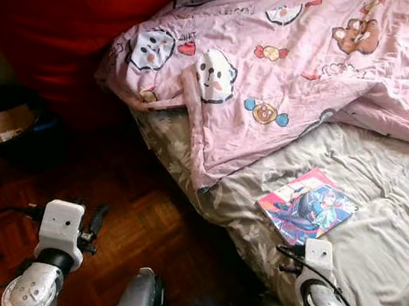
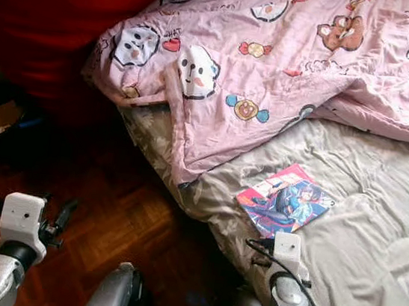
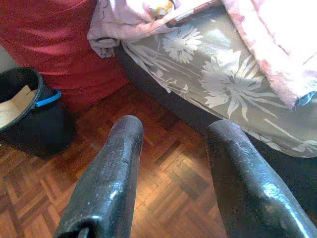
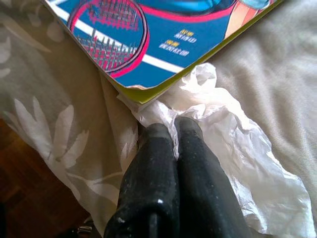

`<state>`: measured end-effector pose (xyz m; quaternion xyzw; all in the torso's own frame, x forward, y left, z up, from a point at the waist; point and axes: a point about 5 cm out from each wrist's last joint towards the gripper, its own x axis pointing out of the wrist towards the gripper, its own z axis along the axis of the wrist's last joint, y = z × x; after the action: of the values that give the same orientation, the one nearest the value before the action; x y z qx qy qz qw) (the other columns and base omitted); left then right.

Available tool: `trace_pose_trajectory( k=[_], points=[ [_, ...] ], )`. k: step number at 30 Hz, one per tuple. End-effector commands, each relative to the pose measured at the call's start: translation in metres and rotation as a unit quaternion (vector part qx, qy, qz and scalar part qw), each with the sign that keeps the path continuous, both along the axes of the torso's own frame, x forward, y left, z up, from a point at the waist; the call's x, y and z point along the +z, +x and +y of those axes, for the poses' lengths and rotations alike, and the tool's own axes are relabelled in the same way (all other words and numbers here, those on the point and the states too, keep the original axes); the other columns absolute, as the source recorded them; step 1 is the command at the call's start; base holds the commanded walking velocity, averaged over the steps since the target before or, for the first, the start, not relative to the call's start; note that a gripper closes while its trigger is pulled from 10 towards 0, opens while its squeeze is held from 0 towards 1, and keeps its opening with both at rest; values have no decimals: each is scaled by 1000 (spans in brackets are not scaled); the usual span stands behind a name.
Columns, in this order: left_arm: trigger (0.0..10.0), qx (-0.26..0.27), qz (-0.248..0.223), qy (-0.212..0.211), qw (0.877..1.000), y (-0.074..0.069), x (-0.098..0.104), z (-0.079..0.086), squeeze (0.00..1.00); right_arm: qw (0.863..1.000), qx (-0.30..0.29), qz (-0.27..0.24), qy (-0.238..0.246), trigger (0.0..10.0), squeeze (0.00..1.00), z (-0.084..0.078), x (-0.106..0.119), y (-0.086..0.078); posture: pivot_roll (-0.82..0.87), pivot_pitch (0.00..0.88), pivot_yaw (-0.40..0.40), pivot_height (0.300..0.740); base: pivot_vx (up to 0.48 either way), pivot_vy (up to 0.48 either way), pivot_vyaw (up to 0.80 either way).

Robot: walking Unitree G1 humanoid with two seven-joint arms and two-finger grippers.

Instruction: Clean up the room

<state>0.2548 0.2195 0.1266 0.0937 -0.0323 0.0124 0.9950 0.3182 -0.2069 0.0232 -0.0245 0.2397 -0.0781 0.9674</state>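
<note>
Where the bed (image 1: 373,243) edge drops toward the floor, a crumpled white tissue (image 4: 233,148) lies just beside a colourful comic book (image 1: 308,205). Right gripper (image 4: 174,130) has its jaws pressed together, pinching the tissue. Left gripper (image 3: 173,144) hangs over the wooden floor (image 3: 163,198), jaws spread apart, near a black bin (image 3: 29,119).

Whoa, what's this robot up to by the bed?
The robot stands at the edge of a bed, tidying up. Its right gripper is pinched shut on a crumpled white tissue lying on the sheet, right beside the corner of a colourful comic book. Its left gripper hangs open over the wooden floor, holding nothing. A pink cartoon blanket lies rumpled across the bed, and a black bin sits on the floor nearby.
</note>
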Motion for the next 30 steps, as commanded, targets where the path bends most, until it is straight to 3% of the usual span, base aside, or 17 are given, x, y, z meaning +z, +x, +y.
trace_pose_trajectory(
  k=[1,13,18,23,24,25,26,30],
  points=[
    [10000,13,19,7,1000,-4,-12,5,0,1000,-8,26,13,0,0,1,-14,-12,220,305,49,632,0,0,0],
    [10000,26,32,1,999,10,-33,11,0,999,-15,-16,36,0,0,0,-4,-5,172,213,22,632,0,0,0],
    [10000,51,53,-15,997,13,-53,20,0,997,-22,-63,49,0,0,-1,3,-3,125,152,-5,632,0,0,0],
    [10000,70,76,-27,994,13,-68,25,0,993,7,-102,56,0,0,8,5,-5,92,113,-23,632,0,0,0],
    [10000,81,84,-37,992,11,-75,28,0,989,23,-130,61,8275,0,11,8,-8,88,106,-25,632,0,0,0],
    [10000,84,88,-40,992,11,-78,28,0,988,26,-136,62,8275,0,11,8,-9,83,100,-26,632,0,0,0],
    [10000,87,92,-44,991,10,-81,29,0,987,22,-145,68,10000,0,10,9,-10,76,94,-28,632,0,0,0],
    [10000,96,108,-58,988,8,-93,30,0,983,10,-168,79,10000,0,5,12,-13,62,75,-32,632,0,0,0]
  ],
)
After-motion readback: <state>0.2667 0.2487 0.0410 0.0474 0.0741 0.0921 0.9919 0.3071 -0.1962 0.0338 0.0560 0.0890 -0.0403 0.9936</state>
